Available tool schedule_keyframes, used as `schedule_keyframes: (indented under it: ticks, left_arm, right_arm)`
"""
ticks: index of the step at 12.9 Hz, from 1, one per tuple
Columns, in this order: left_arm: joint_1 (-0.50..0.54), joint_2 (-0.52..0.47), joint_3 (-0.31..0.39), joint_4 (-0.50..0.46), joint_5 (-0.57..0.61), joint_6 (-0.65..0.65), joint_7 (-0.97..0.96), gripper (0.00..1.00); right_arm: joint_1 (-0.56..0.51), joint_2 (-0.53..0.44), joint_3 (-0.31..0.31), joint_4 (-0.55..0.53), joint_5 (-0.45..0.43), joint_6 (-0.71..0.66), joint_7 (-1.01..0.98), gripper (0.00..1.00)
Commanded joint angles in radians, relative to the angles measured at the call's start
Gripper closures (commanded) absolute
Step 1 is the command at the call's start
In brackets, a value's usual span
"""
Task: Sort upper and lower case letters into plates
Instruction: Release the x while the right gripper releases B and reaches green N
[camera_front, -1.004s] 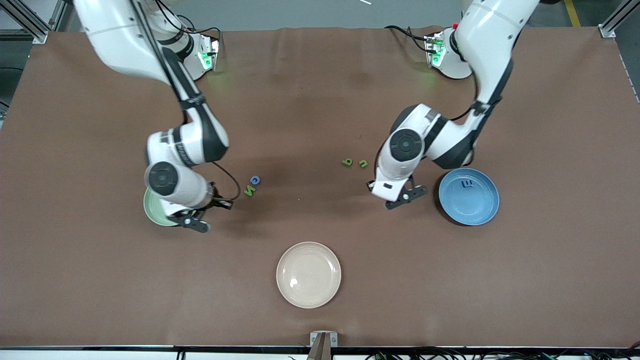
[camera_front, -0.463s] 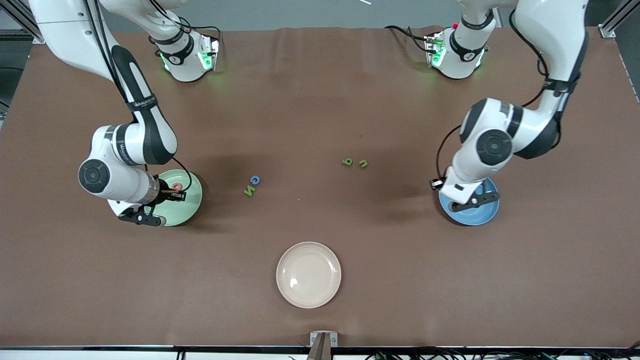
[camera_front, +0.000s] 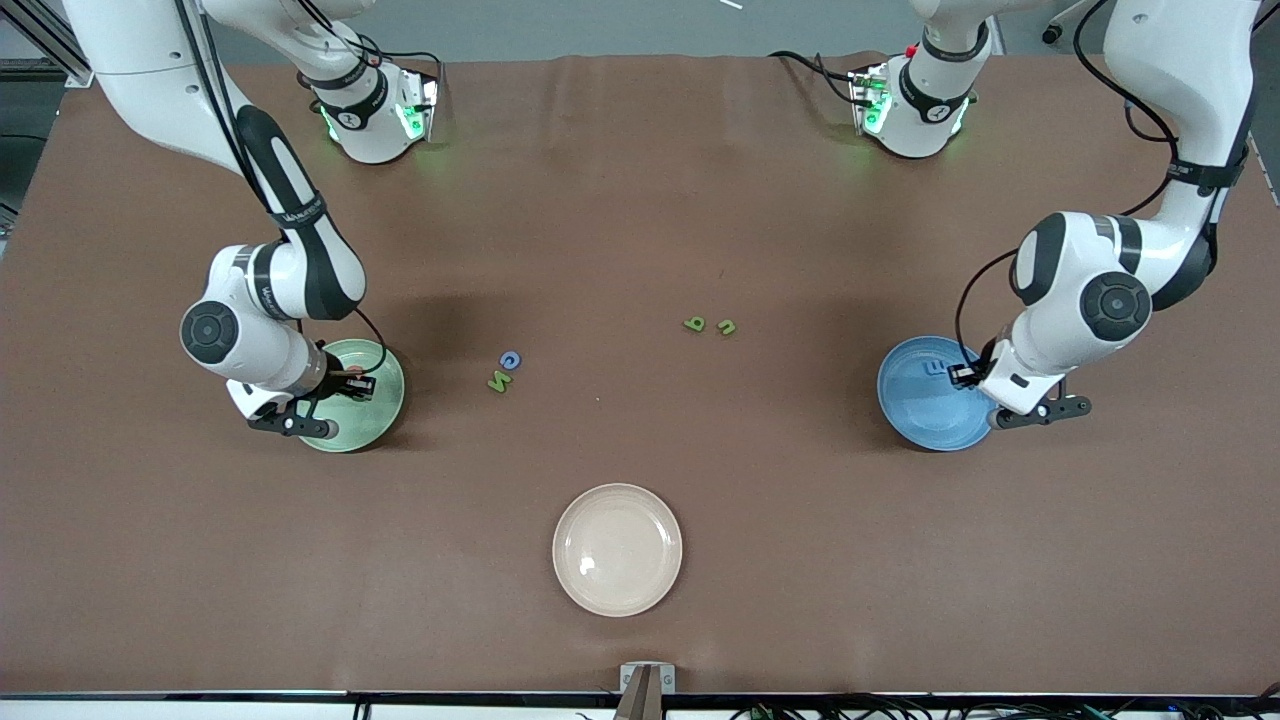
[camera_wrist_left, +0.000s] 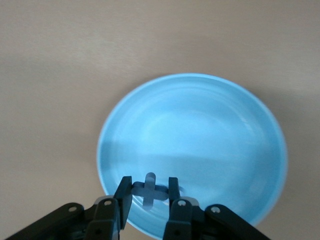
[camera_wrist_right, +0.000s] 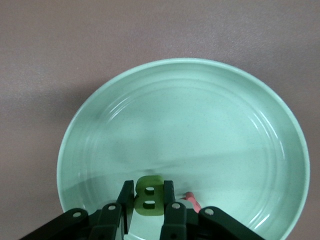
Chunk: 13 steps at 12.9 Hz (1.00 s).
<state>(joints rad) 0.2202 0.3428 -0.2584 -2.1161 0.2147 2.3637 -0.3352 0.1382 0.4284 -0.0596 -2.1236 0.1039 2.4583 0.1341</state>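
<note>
Three plates sit on the counter: mint plate, blue plate, cream plate. Four loose letters lie between the arms. Left hand hovers over the blue plate, clamped on a blue x. Right hand hovers over the mint plate, gripping a green B beside a red letter.

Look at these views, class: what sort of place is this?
Probably a robotics lab: two bench-mounted arms work over a brown table, the left pincer holding a blue x over a blue plate, with aluminium framing at the corners.
</note>
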Motion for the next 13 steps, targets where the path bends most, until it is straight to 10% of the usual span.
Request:
schedule_keyframes:
  ticks: [1, 4, 6, 13]
  left_arm:
    - [0.039, 0.059, -0.012, -0.002, 0.08, 0.067, -0.001, 0.84]
    - [0.037, 0.094, -0.012, 0.001, 0.08, 0.1, -0.013, 0.84]
    - [0.028, 0.107, -0.012, 0.001, 0.08, 0.106, -0.018, 0.84]
    - [0.024, 0.125, -0.012, 0.002, 0.083, 0.108, -0.018, 0.82]
  right_arm:
    - [-0.011, 0.006, 0.012, -0.018, 0.008, 0.016, -0.016, 0.97]
    - [-0.011, 0.016, 0.012, -0.018, 0.008, 0.015, -0.016, 0.78]
    - [-0.011, 0.018, 0.012, -0.013, 0.008, 0.01, -0.013, 0.0]
    - [0.03, -0.023, 0.021, 0.221, 0.081, -0.378, 0.105, 0.0]
